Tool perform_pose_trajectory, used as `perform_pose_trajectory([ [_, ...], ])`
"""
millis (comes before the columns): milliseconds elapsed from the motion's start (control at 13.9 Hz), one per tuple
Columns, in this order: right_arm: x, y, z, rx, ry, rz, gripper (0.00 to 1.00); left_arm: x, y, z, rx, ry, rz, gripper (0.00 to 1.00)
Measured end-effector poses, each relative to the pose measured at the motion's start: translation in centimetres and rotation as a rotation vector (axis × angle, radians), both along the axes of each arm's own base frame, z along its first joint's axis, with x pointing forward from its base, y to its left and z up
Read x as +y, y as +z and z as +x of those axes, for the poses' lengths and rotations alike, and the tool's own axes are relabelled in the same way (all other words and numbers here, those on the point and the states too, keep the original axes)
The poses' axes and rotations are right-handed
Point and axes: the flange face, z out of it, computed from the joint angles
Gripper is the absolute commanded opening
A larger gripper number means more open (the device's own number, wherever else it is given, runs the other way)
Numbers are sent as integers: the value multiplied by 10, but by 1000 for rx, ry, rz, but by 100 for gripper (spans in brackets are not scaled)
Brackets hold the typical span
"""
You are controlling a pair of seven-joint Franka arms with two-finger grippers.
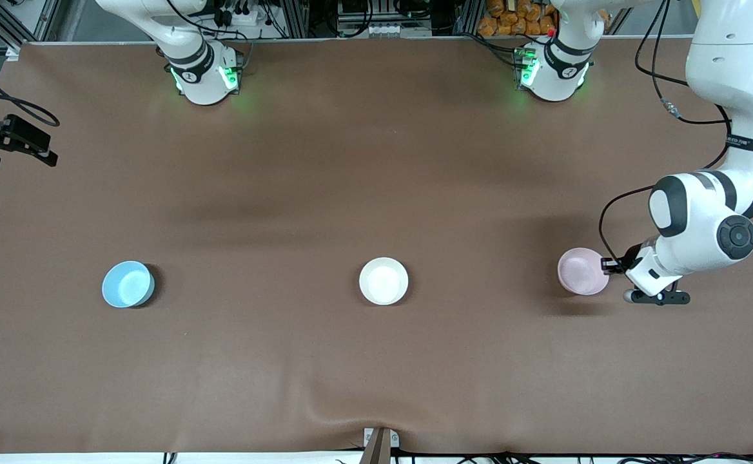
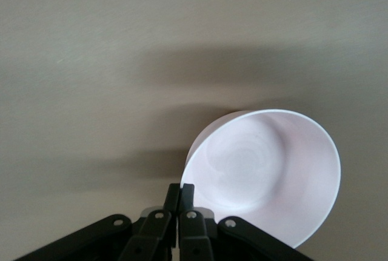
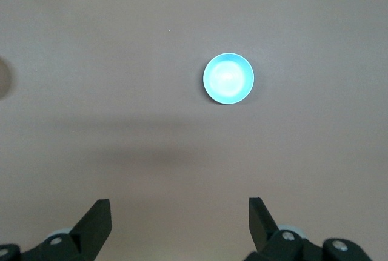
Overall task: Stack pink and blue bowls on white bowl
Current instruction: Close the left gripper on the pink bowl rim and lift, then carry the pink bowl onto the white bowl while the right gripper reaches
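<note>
Counter cloth carries three bowls in a row: blue bowl toward the right arm's end, white bowl in the middle, pink bowl toward the left arm's end. Left arm is bent low beside the pink bowl, left gripper with jaws pinched on its rim, bowl tilted, apparently lifted. Best carried level and high, then lowered squarely into the white bowl before release. Right gripper waits high over the counter, jaws wide, blue bowl in its sight.
</note>
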Motion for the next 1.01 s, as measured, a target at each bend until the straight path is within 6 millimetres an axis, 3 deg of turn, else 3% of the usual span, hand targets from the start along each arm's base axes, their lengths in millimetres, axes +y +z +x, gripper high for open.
perform_pose_trajectory([
  [288,-1,-3,1,10,0,-12,100,-50,47,21,-23,9,-56,0],
  [504,-3,-9,6,20,-2,-16,100,-107,78,29,-36,58,-75,0],
  [792,-4,-12,17,20,-3,-20,100,-222,99,17,-35,150,-80,0],
  [1008,-10,-44,37,50,-13,-27,100,-308,104,1,-25,220,-89,0],
])
